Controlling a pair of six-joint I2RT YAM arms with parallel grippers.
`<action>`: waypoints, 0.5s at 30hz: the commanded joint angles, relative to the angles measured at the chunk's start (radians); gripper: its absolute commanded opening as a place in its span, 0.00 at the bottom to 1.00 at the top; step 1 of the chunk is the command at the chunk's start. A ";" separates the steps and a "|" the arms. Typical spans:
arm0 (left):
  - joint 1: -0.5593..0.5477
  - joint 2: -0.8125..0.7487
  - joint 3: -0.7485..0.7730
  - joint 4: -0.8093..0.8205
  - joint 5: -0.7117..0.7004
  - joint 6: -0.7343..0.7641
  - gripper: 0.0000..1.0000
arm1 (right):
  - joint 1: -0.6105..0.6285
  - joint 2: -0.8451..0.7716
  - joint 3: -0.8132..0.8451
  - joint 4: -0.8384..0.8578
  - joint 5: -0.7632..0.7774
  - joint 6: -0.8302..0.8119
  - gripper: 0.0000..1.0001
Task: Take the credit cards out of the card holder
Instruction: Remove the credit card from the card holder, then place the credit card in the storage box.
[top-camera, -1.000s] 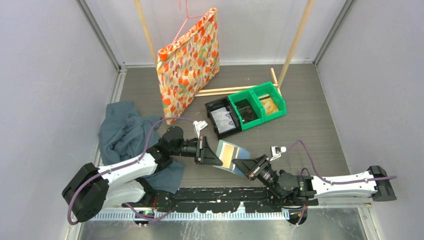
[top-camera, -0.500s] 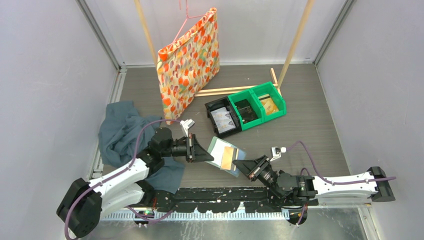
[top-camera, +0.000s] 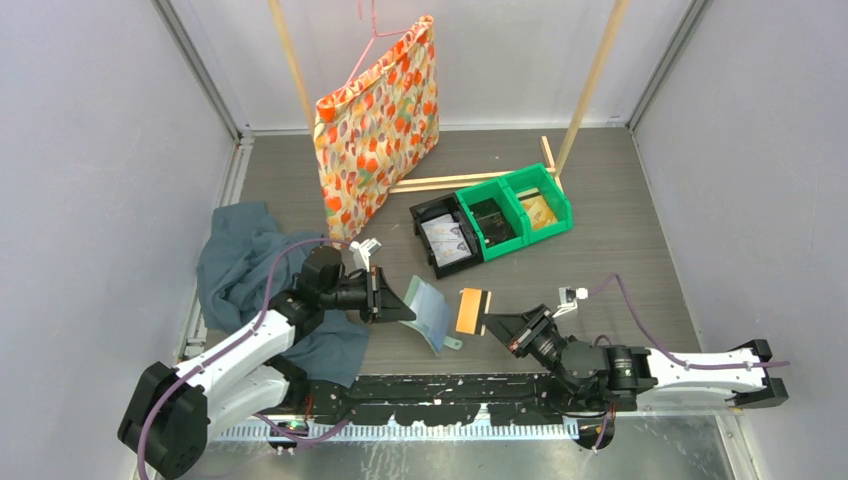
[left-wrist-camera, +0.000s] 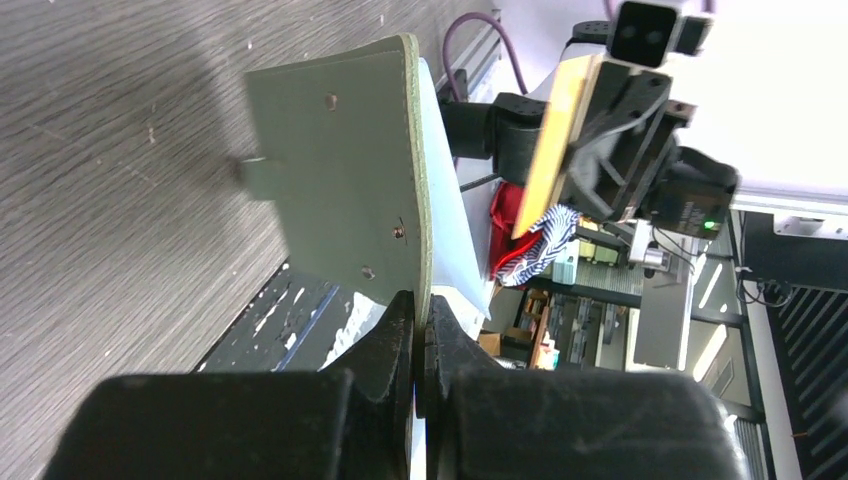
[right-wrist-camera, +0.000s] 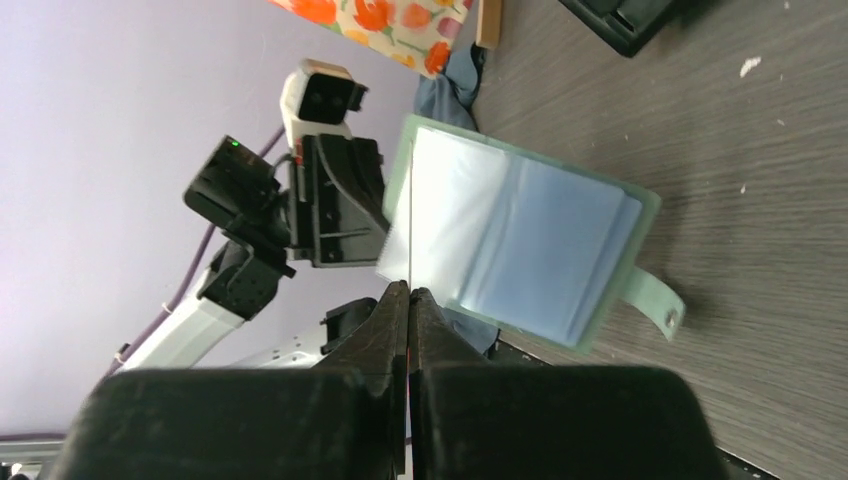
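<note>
Left gripper (top-camera: 404, 306) clamps the left edge of the card holder (top-camera: 430, 312), open and tilted at near centre. Right gripper (top-camera: 489, 322) pinches an orange card (top-camera: 472, 311) just right of the holder, clear of it, long axis running near to far

Soft, even light fills the top view. The left wrist view is blown out white at upper right, with a shadow on the table (left-wrist-camera: 120, 200) at upper left. The card holder (right-wrist-camera: 520, 240) looks slightly blurred.

One card holder (top-camera: 428, 312), one card (top-camera: 470, 311), two green bins (top-camera: 516, 208).
</note>
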 joint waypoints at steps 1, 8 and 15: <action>0.017 -0.011 0.051 -0.058 0.021 0.059 0.01 | 0.004 -0.031 0.103 -0.201 0.077 -0.026 0.01; 0.021 -0.011 0.057 -0.045 0.023 0.057 0.01 | 0.003 -0.076 0.105 -0.296 0.094 0.011 0.01; 0.017 -0.014 0.010 0.040 0.014 -0.011 0.01 | 0.004 -0.097 0.237 -0.645 0.194 0.131 0.01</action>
